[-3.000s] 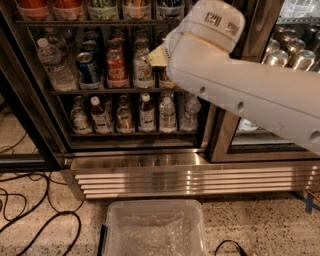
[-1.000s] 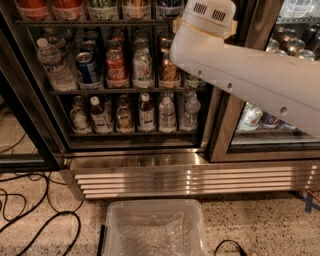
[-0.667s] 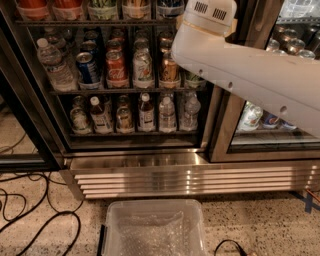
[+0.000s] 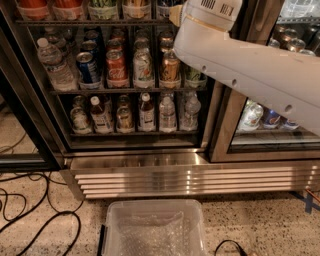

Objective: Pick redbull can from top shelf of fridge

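Robot's claw hidden behind raised end of bulky white arm [image 4: 240, 60]; open or closed, cannot tell. Slim blue-and-silver redbull can [image 4: 164, 9] just left of it, on thin black wire top shelf [image 4: 90, 22] of glass-doored fridge [image 4: 150, 175].

No legible text, gripper mostly hidden

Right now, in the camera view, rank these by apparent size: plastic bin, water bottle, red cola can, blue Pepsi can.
1. plastic bin, nearest the camera
2. water bottle
3. red cola can and blue Pepsi can: alike
Claw: mostly hidden behind the arm, at the top edge.
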### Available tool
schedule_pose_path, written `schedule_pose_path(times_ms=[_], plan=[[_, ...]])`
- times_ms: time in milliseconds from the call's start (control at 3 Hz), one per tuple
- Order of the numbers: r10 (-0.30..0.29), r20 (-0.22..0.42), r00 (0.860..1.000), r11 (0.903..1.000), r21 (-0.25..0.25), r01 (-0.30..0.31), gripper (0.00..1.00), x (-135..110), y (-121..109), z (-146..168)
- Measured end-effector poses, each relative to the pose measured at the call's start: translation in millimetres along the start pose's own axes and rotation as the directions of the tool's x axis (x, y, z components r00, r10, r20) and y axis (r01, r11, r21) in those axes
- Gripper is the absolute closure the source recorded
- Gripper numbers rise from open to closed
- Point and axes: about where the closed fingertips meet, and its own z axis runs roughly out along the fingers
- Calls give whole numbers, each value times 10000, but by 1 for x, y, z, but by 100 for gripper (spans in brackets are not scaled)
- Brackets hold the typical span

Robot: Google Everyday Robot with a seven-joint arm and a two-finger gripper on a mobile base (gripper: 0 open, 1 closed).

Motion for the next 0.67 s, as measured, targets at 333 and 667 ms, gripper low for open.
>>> schedule_pose_path(times_ms=[333,667], plan=[[83,268,9996,9963,-854,-60,20,-13,20,-6],[81,510,9987,9929,-1188,-20,26,-23,27,-10]])
